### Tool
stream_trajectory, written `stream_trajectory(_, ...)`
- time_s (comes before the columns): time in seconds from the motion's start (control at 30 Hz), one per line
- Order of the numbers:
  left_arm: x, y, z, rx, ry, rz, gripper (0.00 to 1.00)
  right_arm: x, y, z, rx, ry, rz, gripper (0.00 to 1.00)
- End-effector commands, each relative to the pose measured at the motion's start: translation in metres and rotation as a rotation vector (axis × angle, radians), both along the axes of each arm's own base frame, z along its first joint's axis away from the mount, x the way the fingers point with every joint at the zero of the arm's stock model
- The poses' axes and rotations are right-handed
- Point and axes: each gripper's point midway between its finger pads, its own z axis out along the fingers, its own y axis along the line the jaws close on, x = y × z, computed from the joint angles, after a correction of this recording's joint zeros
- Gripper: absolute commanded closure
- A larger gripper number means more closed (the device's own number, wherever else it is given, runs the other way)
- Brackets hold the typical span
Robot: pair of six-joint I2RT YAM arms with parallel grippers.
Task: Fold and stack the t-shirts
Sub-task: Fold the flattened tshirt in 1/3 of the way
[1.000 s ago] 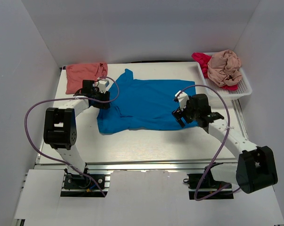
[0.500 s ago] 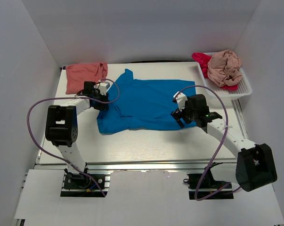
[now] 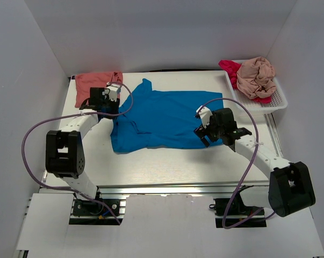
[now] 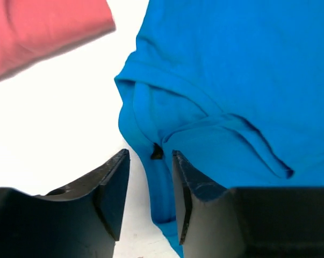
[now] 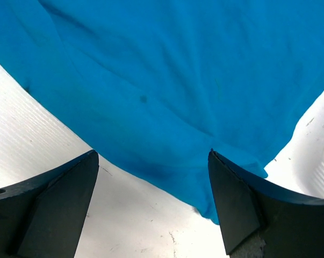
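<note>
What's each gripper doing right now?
Left gripper: partly open, astride an edge of the blue t-shirt.
Right gripper: wide open above the same shirt, holding nothing.

Robotics lab test cell, white enclosure walls (image 3: 162, 37), white table (image 3: 167, 161), aluminium mounting rail (image 3: 167, 189)

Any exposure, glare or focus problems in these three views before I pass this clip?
Top external: even light, soft shadows, sharp throughout. Left wrist: the table is blown out to flat white, and the salmon t-shirt looks slightly soft. Right wrist: the blue t-shirt is well exposed and the table's grain shows, but the fingers at the bottom are nearly black.
</note>
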Motion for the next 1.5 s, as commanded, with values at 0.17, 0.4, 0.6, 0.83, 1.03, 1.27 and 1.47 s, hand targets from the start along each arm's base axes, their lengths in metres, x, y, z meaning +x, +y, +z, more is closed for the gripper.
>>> stream_trajectory(0.17,-0.037,-0.014,-0.02,-0.054,0.101,-0.075,0.43,0.007,0.007,0.007,0.007,-0.031,0.016,0.13)
stream_trajectory(0.4,-0.054,-0.021,-0.045,-0.099,0.168,-0.082,0.39,0.005,0.01,-0.001,-0.012,-0.014,0.03,0.13)
stream_trajectory(0.6,-0.048,-0.023,-0.054,-0.106,0.185,-0.087,0.4,0.003,0.012,-0.004,-0.017,0.0,0.041,0.13)
stream_trajectory(0.83,-0.035,-0.027,-0.056,-0.121,0.171,-0.088,0.44,0.002,0.011,-0.01,-0.027,0.019,0.042,0.13)
stream_trajectory(1.03,-0.033,-0.027,-0.059,-0.117,0.174,-0.084,0.61,0.001,0.011,-0.011,-0.027,0.026,0.044,0.13)
stream_trajectory(1.27,-0.032,-0.021,-0.047,-0.085,0.146,-0.071,0.72,-0.001,0.014,-0.014,-0.03,0.041,0.057,0.14)
stream_trajectory(1.47,-0.029,-0.015,-0.03,-0.055,0.113,-0.062,0.87,-0.005,0.019,-0.017,-0.031,0.052,0.075,0.13)
